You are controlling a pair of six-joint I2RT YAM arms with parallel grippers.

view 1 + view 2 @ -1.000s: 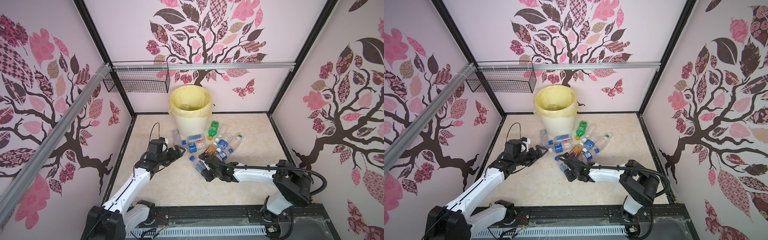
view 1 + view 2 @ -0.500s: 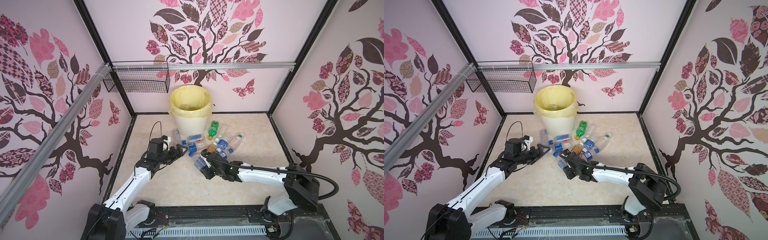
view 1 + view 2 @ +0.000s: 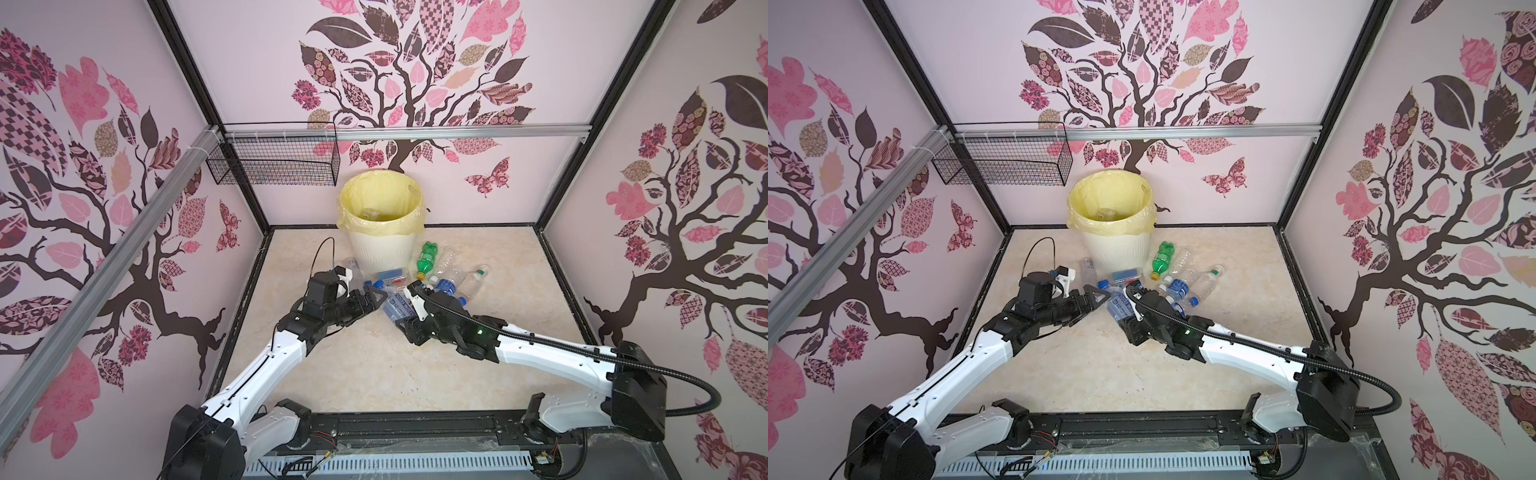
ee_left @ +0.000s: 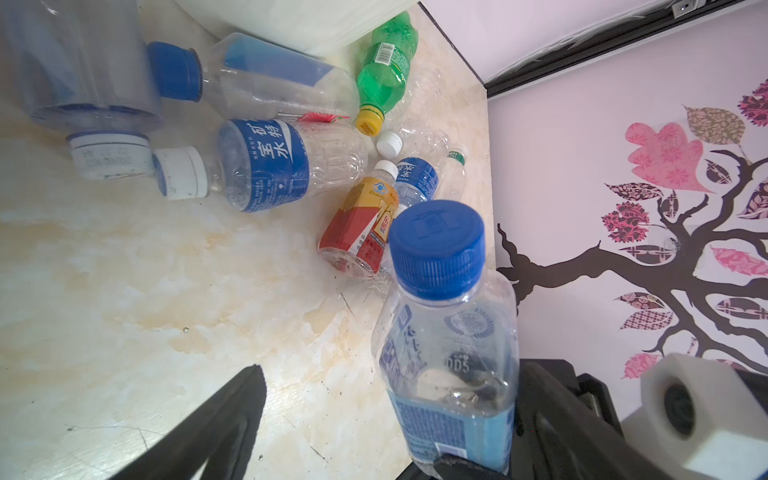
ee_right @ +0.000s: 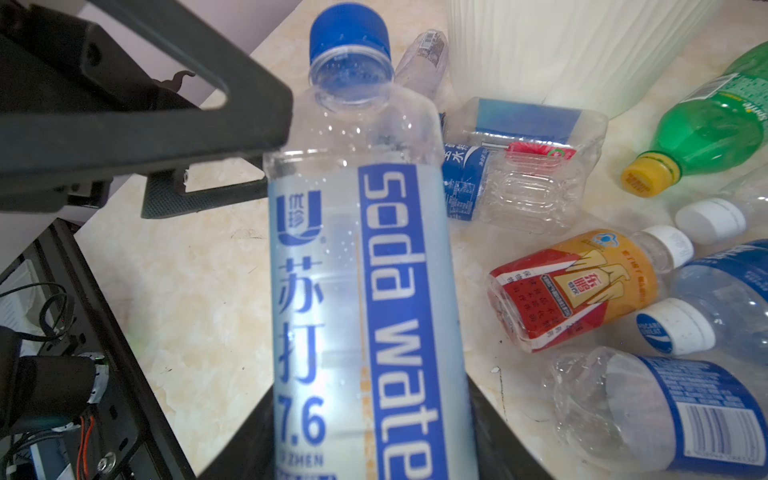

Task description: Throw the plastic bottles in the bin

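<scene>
Both top views: my right gripper is clamped on 1 clear soda-water bottle, apparently clear of the floor, in front of the bin; my left gripper hangs just beside it, jaws apart and empty. Other plastic bottles lie at the bin's foot. Left wrist view: the held bottle's blue cap leans towards the bin. Right wrist view: my grip sits low on the body, below most of the label. Judged handling: seemingly empty, so light; thin walls dent easily; smooth label film is slippery. Best hold: mid-body, moderate squeeze, never the cap.
</scene>
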